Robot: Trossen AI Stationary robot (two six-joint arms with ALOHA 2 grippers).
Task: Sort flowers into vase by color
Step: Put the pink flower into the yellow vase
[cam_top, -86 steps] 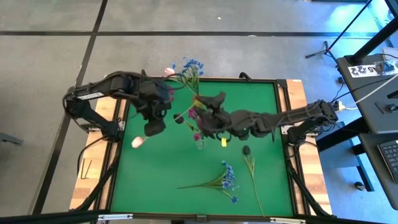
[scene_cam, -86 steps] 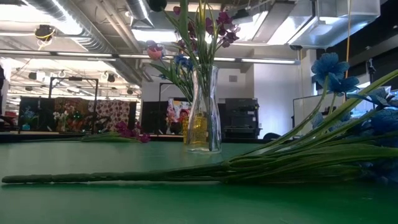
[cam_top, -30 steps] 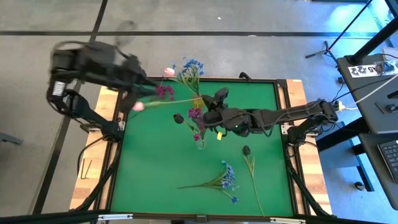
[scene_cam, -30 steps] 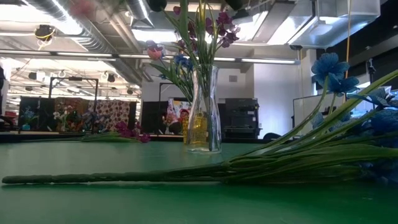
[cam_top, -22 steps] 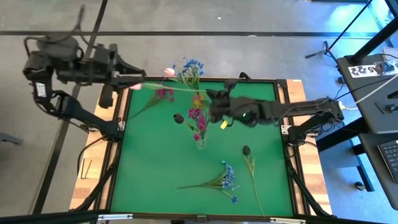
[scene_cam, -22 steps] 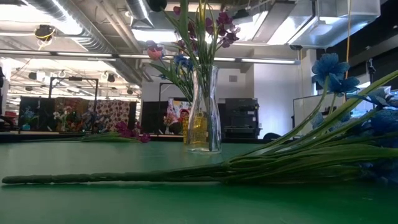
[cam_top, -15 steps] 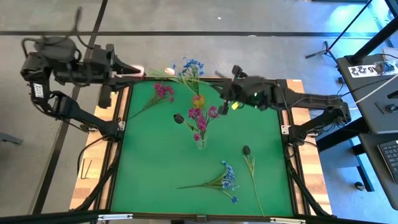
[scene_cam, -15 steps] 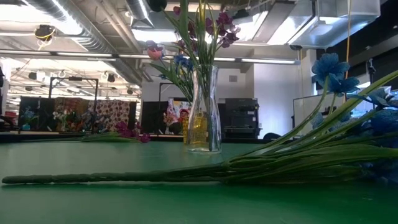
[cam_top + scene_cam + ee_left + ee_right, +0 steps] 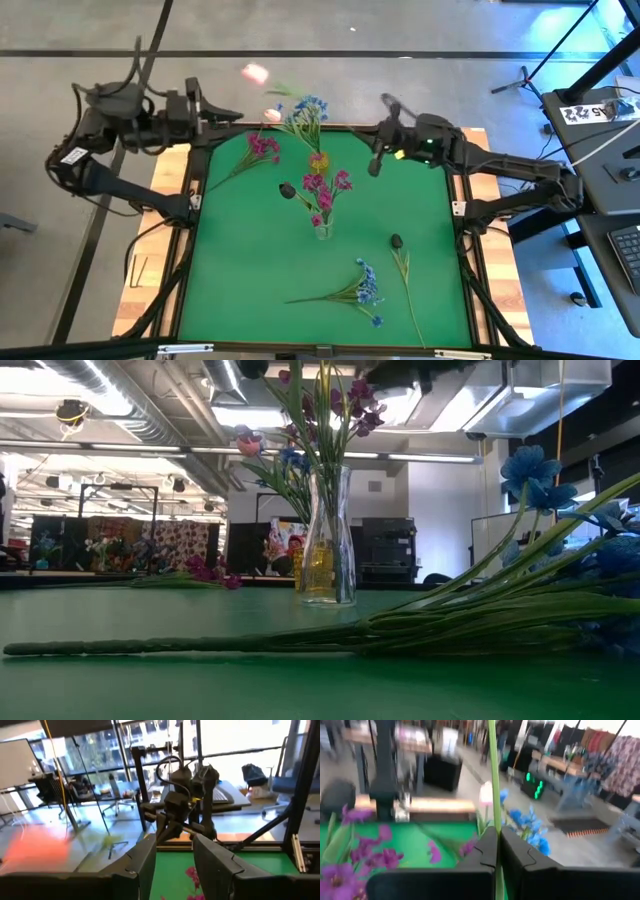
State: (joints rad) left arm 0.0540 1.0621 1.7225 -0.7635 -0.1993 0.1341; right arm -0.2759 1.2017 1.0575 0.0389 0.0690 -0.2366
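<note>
My right gripper [image 9: 377, 160] hangs over the table's far right part, shut on the green stem [image 9: 493, 780] of a pale pink tulip. The tulip's bud [image 9: 255, 72] is in the air beyond the far edge, blurred. My left gripper [image 9: 228, 113] is at the far left corner, open and empty [image 9: 174, 840], with the bud [image 9: 40, 845] off to one side of it. The glass vase [image 9: 328, 535] stands mid-table and holds magenta flowers and a dark bud; the blue and pink flowers are in a yellow vase behind it. A magenta spray [image 9: 262, 148], a blue spray [image 9: 365, 287] and a dark bud [image 9: 396, 242] lie flat on the green mat. My right gripper pinches the tulip's green stem [image 9: 494, 817] between its two shut fingers, far from the bud. The fingers come level from the table's right and lie across the stem. The stem rises away from them, and the whole flower is lifted clear of the table.
The blue spray [image 9: 480, 615] lies across the near part of the mat. A dark part of an arm [image 9: 420, 370] shows above the vase in the low view. Wooden strips [image 9: 170, 180] run outside the mat on both sides.
Both grippers have carried the tulip, level between them, from beside the vase toward the far edge. My right gripper has gone toward the far right and rolled. My left gripper has drawn back to the far left corner, and the bud has come away from it and swung up.
</note>
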